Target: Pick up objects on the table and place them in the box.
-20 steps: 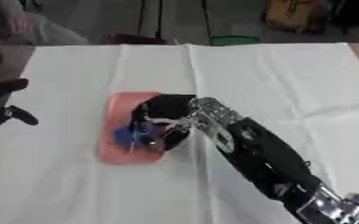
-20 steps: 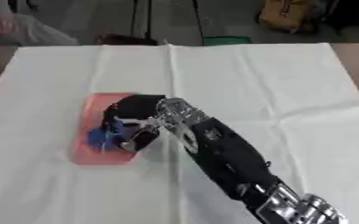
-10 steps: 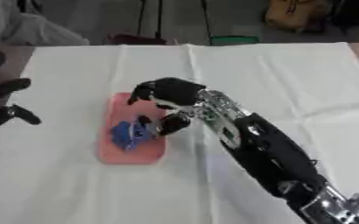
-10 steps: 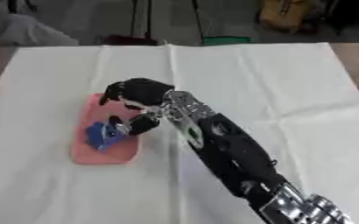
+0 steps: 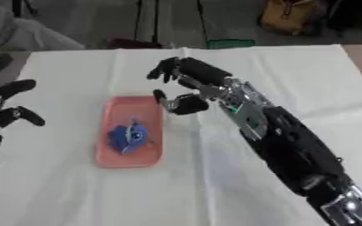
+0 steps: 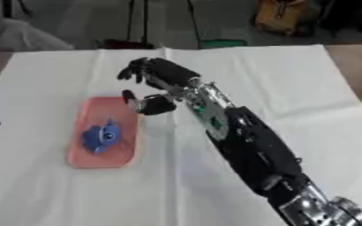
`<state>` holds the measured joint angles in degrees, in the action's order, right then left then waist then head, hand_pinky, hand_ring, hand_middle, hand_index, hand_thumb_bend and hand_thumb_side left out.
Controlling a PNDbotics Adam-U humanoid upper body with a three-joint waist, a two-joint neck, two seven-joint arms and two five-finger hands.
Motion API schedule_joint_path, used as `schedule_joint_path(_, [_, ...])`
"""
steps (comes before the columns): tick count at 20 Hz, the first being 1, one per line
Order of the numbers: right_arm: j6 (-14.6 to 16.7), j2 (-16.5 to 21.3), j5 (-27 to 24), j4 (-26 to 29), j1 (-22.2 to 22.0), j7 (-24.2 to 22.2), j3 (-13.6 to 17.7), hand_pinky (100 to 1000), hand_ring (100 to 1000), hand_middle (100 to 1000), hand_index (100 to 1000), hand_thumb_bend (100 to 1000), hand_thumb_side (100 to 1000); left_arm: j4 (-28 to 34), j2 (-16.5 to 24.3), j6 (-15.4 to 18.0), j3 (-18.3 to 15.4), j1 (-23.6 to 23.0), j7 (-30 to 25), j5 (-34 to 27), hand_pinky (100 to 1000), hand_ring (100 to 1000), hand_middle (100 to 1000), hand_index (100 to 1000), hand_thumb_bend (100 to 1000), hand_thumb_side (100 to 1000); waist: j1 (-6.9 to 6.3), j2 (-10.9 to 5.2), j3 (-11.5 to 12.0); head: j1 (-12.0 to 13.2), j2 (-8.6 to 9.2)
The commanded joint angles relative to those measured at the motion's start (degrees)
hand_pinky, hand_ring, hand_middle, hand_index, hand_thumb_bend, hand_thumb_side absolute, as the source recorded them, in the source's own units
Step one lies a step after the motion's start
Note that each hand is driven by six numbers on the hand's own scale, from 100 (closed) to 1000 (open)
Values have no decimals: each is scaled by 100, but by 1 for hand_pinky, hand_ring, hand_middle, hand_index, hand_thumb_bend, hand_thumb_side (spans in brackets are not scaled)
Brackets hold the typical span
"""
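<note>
We see a table covered with a white cloth, and on its left half lies a shallow pink rectangular tray that serves as the box. Inside that tray, near its middle, rests a small blue object of irregular shape, with some lighter marks that we cannot make out; it lies flat on the tray floor and nothing touches it. Our right arm, black with silver joints, reaches in from the lower right corner and stretches diagonally across the cloth. Its right hand hovers just beyond the upper right corner of the tray, above the bare cloth beside it. The fingers are spread and only lightly bent, pointing towards the left, while the thumb sits lower, close to the tray's right edge; the hand holds nothing and is clear of the blue object. Our left hand shows at the left edge of the left eye view, resting apart from the tray, with its dark fingers relaxed and spread, empty as well; in the right eye view only a dark fingertip of it shows at the left border. The tray and the left hand are well apart, with plain cloth between them.
</note>
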<state>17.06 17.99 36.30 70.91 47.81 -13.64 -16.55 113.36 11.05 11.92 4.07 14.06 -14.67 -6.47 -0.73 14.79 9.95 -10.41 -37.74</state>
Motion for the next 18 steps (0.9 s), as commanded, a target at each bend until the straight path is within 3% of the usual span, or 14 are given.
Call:
schedule_joint_path(1, [-389,432,-922,592,-54,-44,331,596,635,686,804,100,631,124,107,-18,-81,-8,72,41,524,846,964,979,138,741,-21,-151,-109,98,59])
schedule_joint_path(3, [-554,699,-1677,1104,-287,-58,506,577,633,681,800,100,660,124,106,-64,-139,-85,150,81,522,847,968,982,145,751,-15,-171,-252,221,47])
schedule_joint_path(5, [-681,1037,-2420,1761,-608,-91,693,576,642,684,801,100,626,124,121,-122,-190,-162,268,133,521,849,970,982,146,756,-19,-200,-447,341,41])
schedule_joint_path(8, [-872,1418,-3206,2634,-1170,-34,1039,577,681,701,809,100,635,124,145,-208,-259,-238,457,202,521,853,978,988,153,762,0,-234,-691,494,19])
schedule_joint_path(12, [-1059,1755,-3969,3542,-1891,121,1476,591,716,725,824,100,687,122,152,-308,-348,-316,685,299,523,860,986,996,152,775,-10,-272,-986,733,18])
schedule_joint_path(14, [-1135,1825,-4269,3900,-2324,285,1738,595,721,732,826,100,823,122,155,-345,-390,-355,787,339,523,860,987,996,154,781,-12,-294,-1064,805,6])
schedule_joint_path(18, [-1271,1794,-4551,4316,-2903,549,2050,603,725,738,831,100,916,111,139,-370,-463,-428,945,413,522,862,991,999,162,799,-33,-293,-1177,894,9])
